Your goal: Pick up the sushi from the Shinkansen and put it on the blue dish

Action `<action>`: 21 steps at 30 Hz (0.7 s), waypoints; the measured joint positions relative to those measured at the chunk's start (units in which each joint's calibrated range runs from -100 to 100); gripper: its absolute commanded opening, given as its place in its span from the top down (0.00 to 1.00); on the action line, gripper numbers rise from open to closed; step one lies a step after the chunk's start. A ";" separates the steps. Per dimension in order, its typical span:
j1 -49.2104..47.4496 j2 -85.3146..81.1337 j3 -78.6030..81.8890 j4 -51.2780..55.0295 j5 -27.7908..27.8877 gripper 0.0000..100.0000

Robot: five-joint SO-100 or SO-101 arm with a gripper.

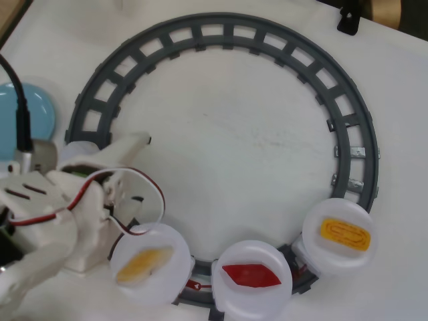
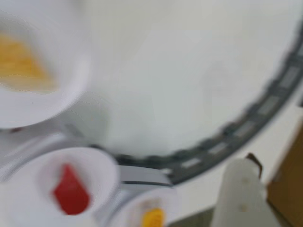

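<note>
The sushi [image 1: 253, 275] is a flat bright-red diamond lying on the middle white plate of the Shinkansen [image 1: 234, 284], at the bottom of the grey ring track. It also shows in the blurred wrist view [image 2: 71, 191]. The train's nose is partly hidden under my arm. The blue dish [image 1: 37, 110] lies at the left edge, partly behind a black cable. My gripper [image 1: 137, 142] sits over the left part of the track, above the plate with the pale yellow piece [image 1: 144, 262], holding nothing visible. Only one white finger [image 2: 241, 189] shows in the wrist view.
The third plate carries a ridged orange oval piece [image 1: 344, 232] at the lower right. The grey ring track [image 1: 221, 30] circles a bare white table area. A black clamp [image 1: 349, 20] sits at the top right. Red and white wires loop off my arm.
</note>
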 measured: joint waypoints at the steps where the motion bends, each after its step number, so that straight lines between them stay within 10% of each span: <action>1: 0.90 0.51 -0.37 1.93 0.47 0.69; 21: 16.26 6.50 13.91 -0.42 6.26 0.69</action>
